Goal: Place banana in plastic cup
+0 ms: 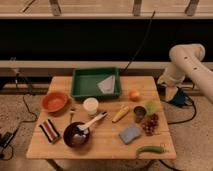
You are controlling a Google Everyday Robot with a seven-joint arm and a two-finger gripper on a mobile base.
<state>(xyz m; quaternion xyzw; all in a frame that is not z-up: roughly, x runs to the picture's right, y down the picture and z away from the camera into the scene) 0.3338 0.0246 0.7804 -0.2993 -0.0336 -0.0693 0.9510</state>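
Banana [120, 114] lies on the table [100, 145], well apart from the claw [173, 94], which hangs past the table edge; whether it's released or clenched we cannot tell. Plastic cup [151, 107] sits nearer the claw. We should grip mid-banana, clear of the dark cup [139, 113].

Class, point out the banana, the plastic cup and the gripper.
banana [120, 114], camera view, middle of the fruit.
plastic cup [151, 107], camera view, its green side.
gripper [172, 93], camera view, arm's tip beyond the table's [106, 143] right edge.
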